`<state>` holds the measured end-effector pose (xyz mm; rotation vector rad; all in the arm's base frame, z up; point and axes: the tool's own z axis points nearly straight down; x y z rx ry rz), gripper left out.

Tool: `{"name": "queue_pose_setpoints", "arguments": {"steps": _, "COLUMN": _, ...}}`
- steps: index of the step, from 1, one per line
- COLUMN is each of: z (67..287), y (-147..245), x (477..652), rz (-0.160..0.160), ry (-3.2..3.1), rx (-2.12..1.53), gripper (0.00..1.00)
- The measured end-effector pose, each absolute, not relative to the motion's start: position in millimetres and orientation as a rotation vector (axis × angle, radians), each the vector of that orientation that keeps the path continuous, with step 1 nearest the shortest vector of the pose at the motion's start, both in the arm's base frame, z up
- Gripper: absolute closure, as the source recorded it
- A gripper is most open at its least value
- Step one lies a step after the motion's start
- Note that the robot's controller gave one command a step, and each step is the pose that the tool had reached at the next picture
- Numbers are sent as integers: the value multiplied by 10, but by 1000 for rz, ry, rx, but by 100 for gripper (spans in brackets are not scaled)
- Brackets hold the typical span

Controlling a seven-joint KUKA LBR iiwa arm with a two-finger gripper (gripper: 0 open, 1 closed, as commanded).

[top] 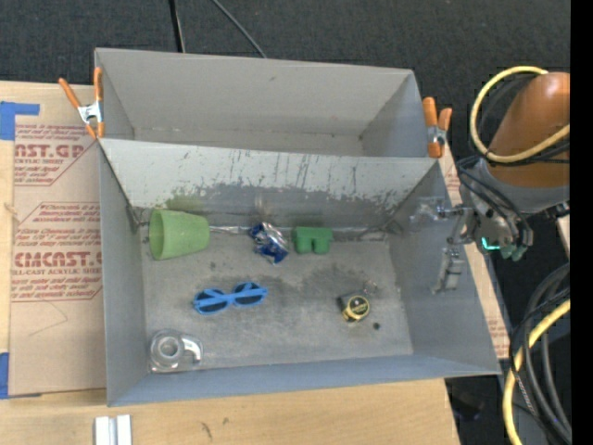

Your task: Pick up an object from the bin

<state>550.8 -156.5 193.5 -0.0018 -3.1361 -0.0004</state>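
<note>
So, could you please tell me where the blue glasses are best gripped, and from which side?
Probably at the narrow bridge of the glasses, from straight above: they lie flat on the bin floor, apart from the other things, and the bridge between the lenses is their thinnest part.

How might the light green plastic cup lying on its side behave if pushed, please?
The light green plastic cup lies on its side and tapers, so it probably rolls in a curve. Being a cup, it is likely hollow and light.
</note>
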Motion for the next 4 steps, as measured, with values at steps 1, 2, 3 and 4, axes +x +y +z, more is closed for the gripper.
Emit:
{"name": "queue_pose_setpoints", "arguments": {"steps": 1, "z": 1339, "y": -903, "x": 5223, "rz": -6, "ry": -3110, "rx": 417, "gripper": 0}}
{"name": "queue_pose_setpoints", "arguments": {"steps": 2, "z": 674, "y": -726, "x": 5207, "rz": -5, "ry": -3039, "rx": 782, "gripper": 0}}
{"name": "queue_pose_setpoints", "arguments": {"steps": 3, "z": 697, "y": -733, "x": 5218, "rz": -1, "ry": -3042, "rx": 782, "gripper": 100}}
{"name": "queue_pose_setpoints", "arguments": {"steps": 4, "z": 2120, "y": -987, "x": 5323, "rz": 7, "ry": -3000, "rx": 964, "gripper": 100}}
